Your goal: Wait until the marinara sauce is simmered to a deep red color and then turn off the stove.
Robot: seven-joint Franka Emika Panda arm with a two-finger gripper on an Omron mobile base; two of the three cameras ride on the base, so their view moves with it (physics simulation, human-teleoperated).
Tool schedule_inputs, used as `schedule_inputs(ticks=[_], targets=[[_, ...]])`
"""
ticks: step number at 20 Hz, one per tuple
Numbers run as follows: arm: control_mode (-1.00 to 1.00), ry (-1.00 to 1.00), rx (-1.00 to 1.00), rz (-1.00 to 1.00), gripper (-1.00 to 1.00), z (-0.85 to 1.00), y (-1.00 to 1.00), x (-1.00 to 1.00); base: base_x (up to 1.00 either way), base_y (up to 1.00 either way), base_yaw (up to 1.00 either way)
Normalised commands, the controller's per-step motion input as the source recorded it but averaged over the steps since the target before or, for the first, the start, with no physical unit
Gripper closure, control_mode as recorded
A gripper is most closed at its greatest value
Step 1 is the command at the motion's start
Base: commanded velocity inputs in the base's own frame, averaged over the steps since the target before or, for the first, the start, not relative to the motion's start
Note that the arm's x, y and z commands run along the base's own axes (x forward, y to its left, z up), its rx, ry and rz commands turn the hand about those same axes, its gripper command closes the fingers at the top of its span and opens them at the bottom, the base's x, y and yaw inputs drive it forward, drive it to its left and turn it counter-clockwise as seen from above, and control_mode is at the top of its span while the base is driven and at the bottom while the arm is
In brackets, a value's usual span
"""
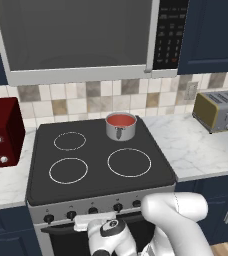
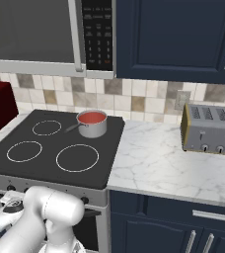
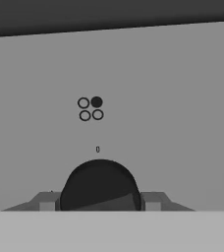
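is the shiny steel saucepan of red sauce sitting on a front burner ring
No, the shiny steel saucepan sits on the back right ring of the black flat cooktop.

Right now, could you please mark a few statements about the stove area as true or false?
1. The saucepan sits on the rear right ring of the stove. True.
2. The marinara sauce is dark brown. False: it is orange-red.
3. The hand is closed on a black knob at the stove's front panel. True.
4. The toaster stands left of the stove. False: it stands on the counter to the right.
5. A lid covers the saucepan. False: it is uncovered, the sauce showing.
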Motion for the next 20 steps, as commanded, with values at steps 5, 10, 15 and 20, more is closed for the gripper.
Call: schedule_inputs(ticks=[5,10,15,20], targets=[[-1.00,0.00,0.17,-0.12,1.00,0.00,0.00,0.00,0.00,0.00,0.00],[-1.00,0.00,0.17,-0.13,1.00,0.00,0.00,0.00,0.00,0.00,0.00],[-1.00,-0.02,0.17,-0.15,1.00,0.00,0.00,-0.02,0.00,0.00,0.00],[-1.00,-0.04,0.18,-0.20,1.00,0.00,0.00,-0.12,0.00,0.00,0.00]])
